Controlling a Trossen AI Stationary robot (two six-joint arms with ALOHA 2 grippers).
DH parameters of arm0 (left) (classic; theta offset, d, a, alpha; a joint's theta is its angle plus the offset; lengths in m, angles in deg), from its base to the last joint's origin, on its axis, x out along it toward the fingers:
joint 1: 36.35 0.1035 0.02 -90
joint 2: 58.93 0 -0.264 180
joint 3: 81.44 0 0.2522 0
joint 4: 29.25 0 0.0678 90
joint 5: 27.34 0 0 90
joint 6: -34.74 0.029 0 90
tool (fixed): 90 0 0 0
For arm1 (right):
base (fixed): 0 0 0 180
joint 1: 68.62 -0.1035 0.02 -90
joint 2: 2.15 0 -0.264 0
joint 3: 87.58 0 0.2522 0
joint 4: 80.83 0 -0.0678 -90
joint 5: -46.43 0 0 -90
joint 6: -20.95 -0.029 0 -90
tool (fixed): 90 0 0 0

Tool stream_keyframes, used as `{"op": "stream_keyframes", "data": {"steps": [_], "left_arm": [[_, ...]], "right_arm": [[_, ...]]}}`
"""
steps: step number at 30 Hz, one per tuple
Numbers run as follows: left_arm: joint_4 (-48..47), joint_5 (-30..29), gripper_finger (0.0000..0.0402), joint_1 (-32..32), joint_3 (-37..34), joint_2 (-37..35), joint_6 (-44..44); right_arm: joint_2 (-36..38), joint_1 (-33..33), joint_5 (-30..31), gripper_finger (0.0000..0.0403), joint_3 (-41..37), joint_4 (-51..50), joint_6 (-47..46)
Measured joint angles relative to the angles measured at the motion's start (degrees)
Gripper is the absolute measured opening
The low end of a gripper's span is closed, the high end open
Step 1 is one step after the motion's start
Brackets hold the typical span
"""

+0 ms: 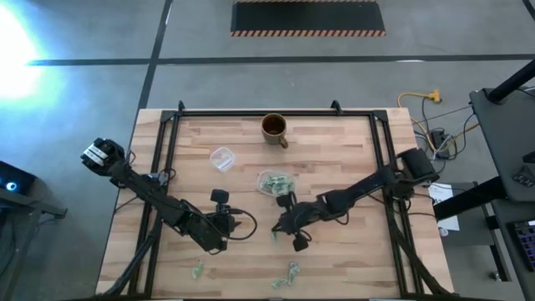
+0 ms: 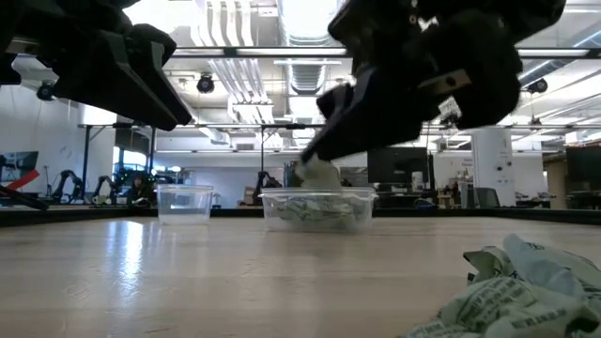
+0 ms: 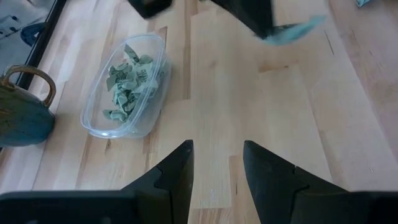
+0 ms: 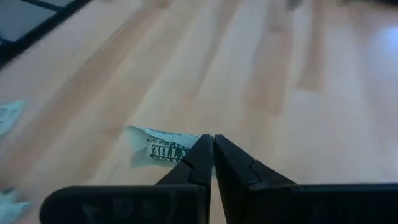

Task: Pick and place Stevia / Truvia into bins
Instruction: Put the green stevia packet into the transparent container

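Paper-thin sachet (image 4: pixel 163 148) hangs pinched by one edge in the right gripper (image 4: pixel 212 144); it could slip free short of the tub (image 1: pixel 274 183). Left gripper (image 3: pixel 216 163) waits, parted.

Mug (image 3: pixel 22 112) cut by left wrist view's edge, held sachet (image 4: pixel 163 148) partly behind right gripper (image 4: pixel 212 149)

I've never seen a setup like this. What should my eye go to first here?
First, the right gripper near the table's middle, pinched shut on a green-and-white sweetener sachet and held above the wood. Just beyond it sits the clear tub, already holding a heap of the same sachets. More loose sachets lie by the table's near edge, and the left gripper waits open nearby.
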Motion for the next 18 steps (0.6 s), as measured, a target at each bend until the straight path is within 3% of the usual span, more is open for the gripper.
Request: {"op": "stream_keyframes", "data": {"steps": [4, 9, 11, 18], "left_arm": [[0.1, 0.0, 0.0123, 0.0, 0.0, 0.0, 0.0], [0.2, 0.0, 0.0123, 0.0, 0.0, 0.0, 0.0], [0.2, 0.0, 0.0123, 0.0, 0.0, 0.0, 0.0], [0.3, 0.0, 0.0123, 0.0, 0.0, 0.0, -0.1]], "right_arm": [[3.7, 0.1, 10.6, 0.0008, 0.0, -5.0, 2.9], [8.2, 0.3, 33.3, 0.0008, 0.0, -9.8, 4.2], [9.2, 0.8, 39.4, 0.0008, 0.0, -10.3, 4.6], [9.9, 5.2, 41.5, 0.0008, -0.1, -11.9, 2.0]]}}
